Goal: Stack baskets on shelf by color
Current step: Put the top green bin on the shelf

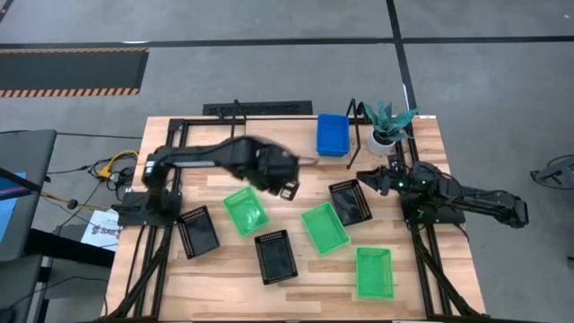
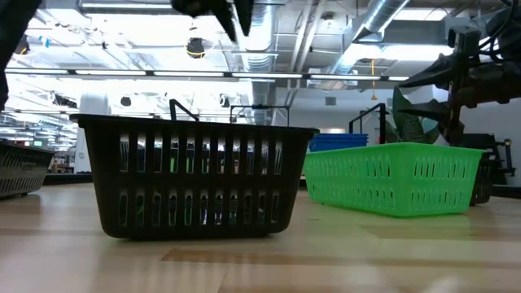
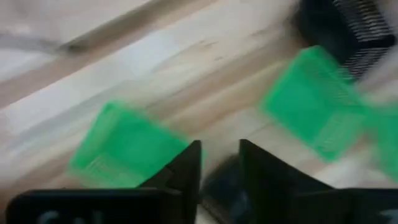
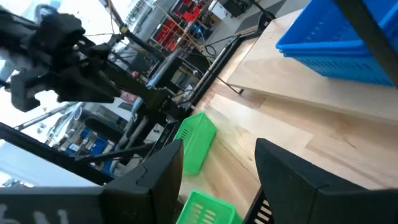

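A blue basket (image 1: 332, 135) rests flat on the right part of the light-wood shelf (image 1: 287, 135) at the table's far side. Three green baskets (image 1: 244, 212), (image 1: 325, 227), (image 1: 374, 272) and three black baskets (image 1: 198, 231), (image 1: 275, 256), (image 1: 350, 202) lie scattered on the tabletop. My left gripper (image 1: 287, 184) hangs above the table's middle, just past the left green basket (image 3: 124, 146); it points down, open, with nothing between its fingers (image 3: 186, 171). My right gripper (image 4: 217, 168) waits open at the right side, level, facing the table's middle.
A white pot with a green plant (image 1: 386, 135) stands at the shelf's right end, close to my right gripper (image 1: 372, 175). Black frame rails run along both table sides. Bare wood lies at the near left corner (image 1: 179, 287).
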Action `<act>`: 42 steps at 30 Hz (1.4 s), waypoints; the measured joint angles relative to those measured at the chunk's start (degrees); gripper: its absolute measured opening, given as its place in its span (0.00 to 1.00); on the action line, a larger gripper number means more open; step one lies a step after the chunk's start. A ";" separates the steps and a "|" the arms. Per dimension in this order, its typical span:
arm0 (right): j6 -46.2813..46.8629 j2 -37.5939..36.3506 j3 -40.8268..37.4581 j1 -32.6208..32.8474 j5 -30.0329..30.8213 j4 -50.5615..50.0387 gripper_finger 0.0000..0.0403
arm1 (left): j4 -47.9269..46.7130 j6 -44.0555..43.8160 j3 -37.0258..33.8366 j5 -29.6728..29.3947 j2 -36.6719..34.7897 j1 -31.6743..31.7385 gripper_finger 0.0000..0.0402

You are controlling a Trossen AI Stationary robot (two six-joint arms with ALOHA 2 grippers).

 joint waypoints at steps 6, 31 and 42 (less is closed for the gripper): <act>-0.40 1.57 0.00 0.63 -0.04 0.00 0.56 | -0.51 -18.94 -10.30 -5.71 -4.11 -6.17 0.45; 1.10 2.65 0.00 0.85 -0.26 0.03 0.56 | 33.46 -56.65 -64.62 -7.44 -21.07 -14.01 0.49; -1.72 2.65 0.00 0.87 -0.26 0.04 0.56 | 33.18 -57.86 -64.45 -6.89 -21.05 -14.05 0.49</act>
